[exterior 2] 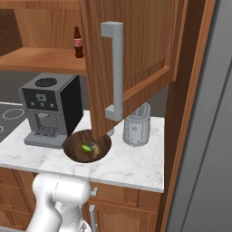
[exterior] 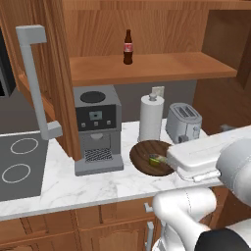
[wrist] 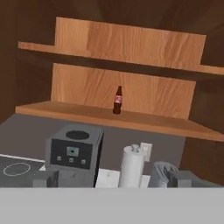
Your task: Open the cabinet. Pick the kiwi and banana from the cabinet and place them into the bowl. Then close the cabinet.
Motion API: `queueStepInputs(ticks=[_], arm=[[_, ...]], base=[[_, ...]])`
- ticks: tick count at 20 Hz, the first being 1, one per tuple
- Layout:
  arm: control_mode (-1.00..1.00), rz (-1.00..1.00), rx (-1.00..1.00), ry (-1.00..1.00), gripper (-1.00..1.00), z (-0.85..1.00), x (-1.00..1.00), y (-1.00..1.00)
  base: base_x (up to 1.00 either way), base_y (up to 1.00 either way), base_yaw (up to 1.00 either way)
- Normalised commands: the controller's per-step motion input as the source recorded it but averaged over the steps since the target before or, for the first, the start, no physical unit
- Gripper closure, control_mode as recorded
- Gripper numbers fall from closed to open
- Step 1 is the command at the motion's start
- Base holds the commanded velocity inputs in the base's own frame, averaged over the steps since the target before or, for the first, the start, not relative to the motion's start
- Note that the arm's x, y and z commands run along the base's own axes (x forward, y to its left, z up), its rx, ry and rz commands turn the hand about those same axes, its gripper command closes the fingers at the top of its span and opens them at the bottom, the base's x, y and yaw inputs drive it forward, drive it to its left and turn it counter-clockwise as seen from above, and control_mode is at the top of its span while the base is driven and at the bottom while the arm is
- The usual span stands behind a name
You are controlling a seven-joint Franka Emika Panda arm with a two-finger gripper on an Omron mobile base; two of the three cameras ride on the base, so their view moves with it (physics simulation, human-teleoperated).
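The cabinet (exterior: 147, 68) stands open, its left door (exterior: 59, 73) and right door (exterior 2: 131, 54) swung out over the counter. Its shelf (wrist: 122, 118) holds a dark bottle (wrist: 117, 100). On the counter below lies the wooden bowl (exterior: 142, 149), with the green kiwi (exterior 2: 86, 147) inside it and the banana (exterior 2: 96, 150) right beside the kiwi. In the left base view my white arm covers the bowl's right part. My gripper (wrist: 113, 179) is open and empty, pulled back from the cabinet and facing its shelf, with one fingertip (wrist: 44, 178) far from the other.
A grey coffee machine (exterior: 97, 130) stands left of the bowl, with a paper towel roll (exterior: 151, 117) and a toaster (exterior: 183, 121) behind it. A stove top (exterior: 19, 162) lies at the far left. The right door's grey handle (exterior 2: 115, 72) hangs over the bowl's edge.
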Motion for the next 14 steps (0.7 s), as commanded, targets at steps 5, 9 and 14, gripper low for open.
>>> queueStepInputs(ticks=[5,9,14], arm=[[-1.00,0.12,-0.01,-0.20,-1.00,0.09,-0.48,0.97],[-1.00,0.08,0.00,-0.15,-1.00,0.01,-0.13,1.00],[-1.00,0.03,0.01,-0.14,-1.00,0.00,0.03,1.00]], base=[[0.00,0.00,0.00],[0.00,0.00,0.00],[0.00,0.00,0.00]])
